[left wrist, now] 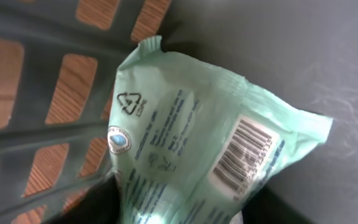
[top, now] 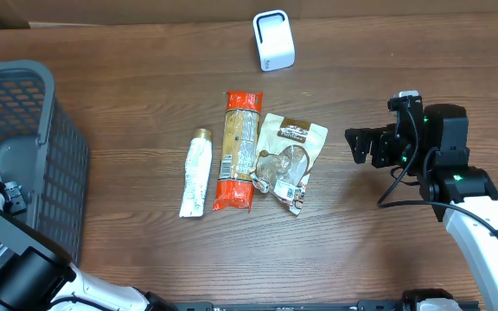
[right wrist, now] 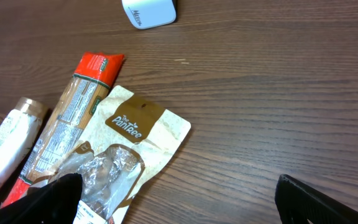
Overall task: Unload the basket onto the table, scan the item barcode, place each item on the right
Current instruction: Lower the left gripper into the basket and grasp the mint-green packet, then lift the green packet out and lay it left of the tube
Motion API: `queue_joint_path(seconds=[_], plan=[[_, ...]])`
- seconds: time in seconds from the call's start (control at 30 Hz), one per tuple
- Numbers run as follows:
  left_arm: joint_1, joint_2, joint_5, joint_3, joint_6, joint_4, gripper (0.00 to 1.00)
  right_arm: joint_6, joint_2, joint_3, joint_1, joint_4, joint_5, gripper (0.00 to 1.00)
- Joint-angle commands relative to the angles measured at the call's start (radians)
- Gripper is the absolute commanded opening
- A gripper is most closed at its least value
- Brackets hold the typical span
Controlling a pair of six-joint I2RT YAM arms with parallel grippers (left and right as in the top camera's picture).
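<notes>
Inside the basket (left wrist: 36,134), our left tool (left wrist: 182,211) faces a green packet (left wrist: 191,137); it is half open; whether it is closing we cannot tell. Our right tool (right wrist: 178,190) is released.

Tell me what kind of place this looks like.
Probably a mock shop checkout: a white barcode scanner, a grey shopping basket and an orange food packet sit on a wooden table.

Mint-green packet (left wrist: 185,143), black-striped white barcode (left wrist: 244,155); grey lattice basket (top: 33,130); red-ended tan pack (top: 239,151); white scanner (top: 273,41).
</notes>
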Motion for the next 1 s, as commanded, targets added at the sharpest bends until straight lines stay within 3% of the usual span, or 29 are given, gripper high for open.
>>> queue_joint_path(seconds=[0.0, 0.17, 0.2, 0.37, 0.53, 0.83, 0.97], plan=[[0.006, 0.106, -0.032, -0.057, -0.056, -0.024, 0.33, -0.005, 0.002, 0.024, 0.005, 0.006, -0.006, 1.0], [-0.028, 0.101, -0.018, -0.052, -0.056, -0.023, 0.06, -0.005, 0.002, 0.024, 0.005, 0.006, -0.006, 1.0], [-0.039, 0.1, -0.018, -0.051, -0.056, -0.024, 0.04, -0.005, 0.002, 0.024, 0.005, 0.006, -0.006, 1.0], [-0.113, 0.099, -0.018, -0.029, -0.073, -0.05, 0.04, -0.005, 0.002, 0.024, 0.005, 0.006, -0.006, 1.0], [-0.179, 0.099, -0.018, 0.035, -0.251, -0.106, 0.04, -0.005, 0.002, 0.024, 0.005, 0.006, -0.006, 1.0], [-0.22, 0.099, -0.013, 0.309, -0.453, -0.392, 0.04, -0.005, 0.002, 0.024, 0.005, 0.006, -0.006, 1.0], [-0.22, 0.099, 0.106, 0.504, -0.497, -0.582, 0.04, -0.005, 0.002, 0.024, 0.005, 0.006, -0.006, 1.0]])
